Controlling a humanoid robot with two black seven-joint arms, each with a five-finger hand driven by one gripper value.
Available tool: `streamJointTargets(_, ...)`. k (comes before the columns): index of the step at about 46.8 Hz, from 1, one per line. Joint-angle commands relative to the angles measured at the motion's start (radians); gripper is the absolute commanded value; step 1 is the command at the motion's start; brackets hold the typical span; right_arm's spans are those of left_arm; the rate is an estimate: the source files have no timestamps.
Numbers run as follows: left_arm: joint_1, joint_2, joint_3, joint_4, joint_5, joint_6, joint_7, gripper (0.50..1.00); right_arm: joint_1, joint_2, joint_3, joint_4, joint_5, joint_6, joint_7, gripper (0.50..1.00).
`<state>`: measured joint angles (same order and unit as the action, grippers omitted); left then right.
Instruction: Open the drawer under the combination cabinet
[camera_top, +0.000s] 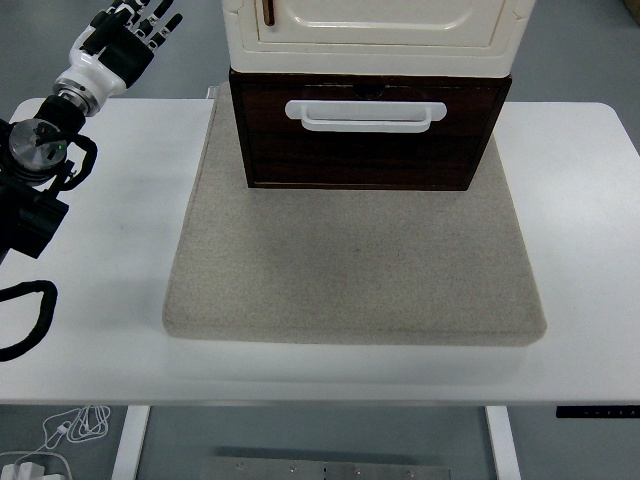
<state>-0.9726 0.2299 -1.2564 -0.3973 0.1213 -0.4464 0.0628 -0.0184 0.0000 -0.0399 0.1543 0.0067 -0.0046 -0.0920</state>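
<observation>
Sitting at the far middle of the surface (560, 250): dark brown drawer (370, 135) with white handle (365, 115), closed beneath the cream cabinet (375, 30). Both resting on a beige mat (350, 270). Left hand (125, 40) well apart, up and to the left of the drawer, beyond the surface's far left corner, fingers spread and holding nothing. No contact with the handle. Cables (60, 430) hanging below the near left edge.
</observation>
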Motion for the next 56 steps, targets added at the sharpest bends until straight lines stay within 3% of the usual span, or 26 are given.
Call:
streamJointTargets(1,0.0,0.0,0.0,0.0,0.001,0.0,0.0,1.0,0.0,0.0,0.0,0.001,-0.001,0.0,0.0,0.928)
streamJointTargets(34,-0.001,0.005,-0.001,0.021,0.0,-0.002,0.002,1.0,0.0,0.0,0.0,0.001,0.001,0.0,0.0,0.928)
streamJointTargets(56,0.009,0.029,0.055,-0.012,0.003,-0.048,0.0,1.0,0.0,0.0,0.0,-0.001,0.001,0.0,0.0,0.928)
